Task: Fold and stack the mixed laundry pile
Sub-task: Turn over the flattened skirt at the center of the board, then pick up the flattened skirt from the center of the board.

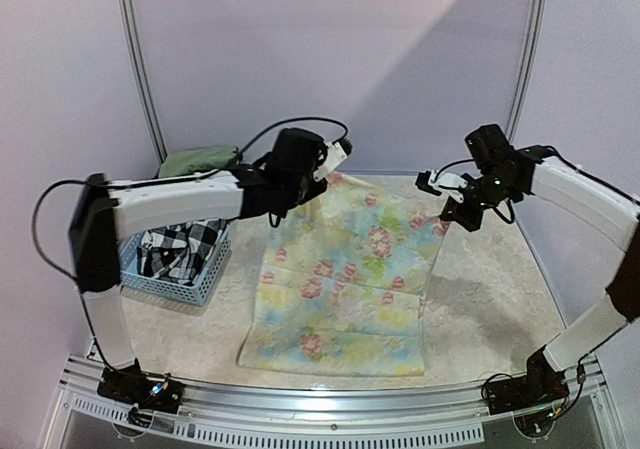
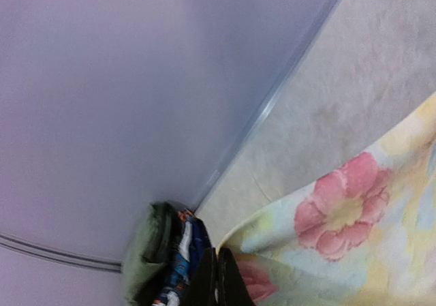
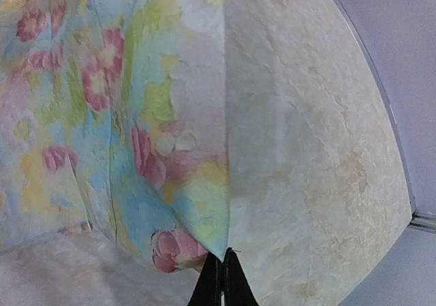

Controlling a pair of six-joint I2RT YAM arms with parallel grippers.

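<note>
My left gripper [image 2: 218, 258] and right gripper [image 3: 223, 255] are well apart, each pinching one far corner of the floral cloth [image 1: 340, 279]. Its lower part lies by the worktop's front edge. My left arm half hides the checked shirt [image 1: 180, 247] in the basket [image 1: 205, 281].

A light blue perforated plastic basket [image 1: 172, 285] sits on the left side of the table, towards the back. The table wears a cream cover [image 1: 495, 289], crinkled and faintly mottled. Behind it a pale lavender wall [image 1: 330, 39] curves round, with 2 thin metal poles [image 1: 139, 59] rising at the back corners. A ribbed aluminium rail [image 1: 330, 411] runs along the near edge.
</note>
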